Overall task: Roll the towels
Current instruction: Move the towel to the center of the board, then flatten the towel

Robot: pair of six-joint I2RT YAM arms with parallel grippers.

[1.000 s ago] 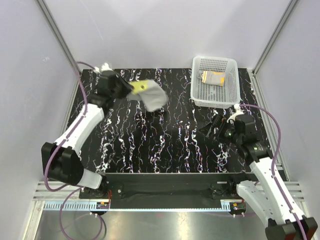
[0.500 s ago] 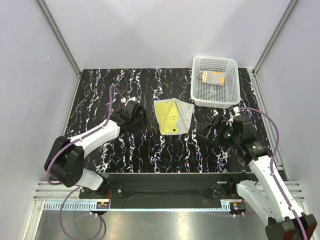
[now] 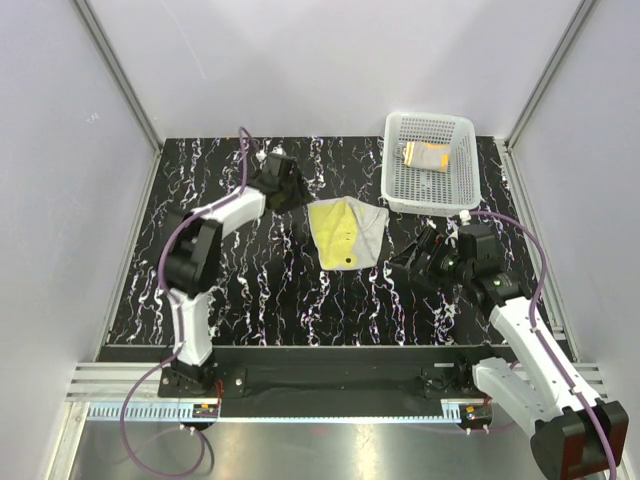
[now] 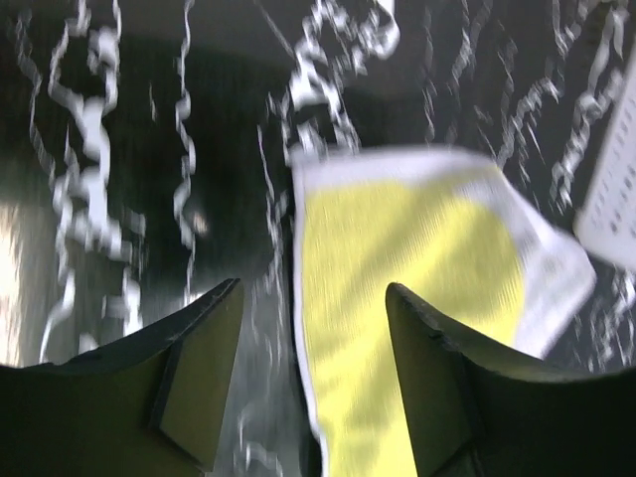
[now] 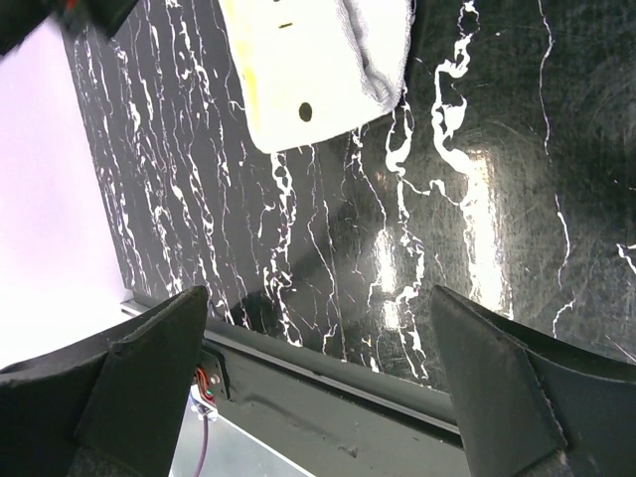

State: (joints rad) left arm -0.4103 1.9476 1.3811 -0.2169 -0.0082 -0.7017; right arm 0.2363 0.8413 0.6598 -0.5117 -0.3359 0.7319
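The yellow towel point(image 3: 345, 232) lies spread on the black marbled table, yellow side up, with its grey-white reverse folded out along the right edge. My left gripper point(image 3: 288, 192) is open and empty just off the towel's far-left corner. In the left wrist view the towel point(image 4: 417, 258) lies ahead and its left edge runs between the open fingers point(image 4: 199, 378). My right gripper point(image 3: 415, 258) is open and empty to the right of the towel, which shows at the top of the right wrist view point(image 5: 308, 60). An orange towel bundle point(image 3: 425, 155) lies in the basket.
The white perforated basket point(image 3: 465, 170) stands at the table's far right, close behind my right arm. Its edge shows at the right of the left wrist view point(image 4: 616, 199). The table's near edge and frame rail point(image 5: 328, 417) lie on the near side of my right gripper.
One second ago my left gripper held the yellow towel in the air at the far left. The towel now lies on the table, and the left gripper is open beside its far-left corner.
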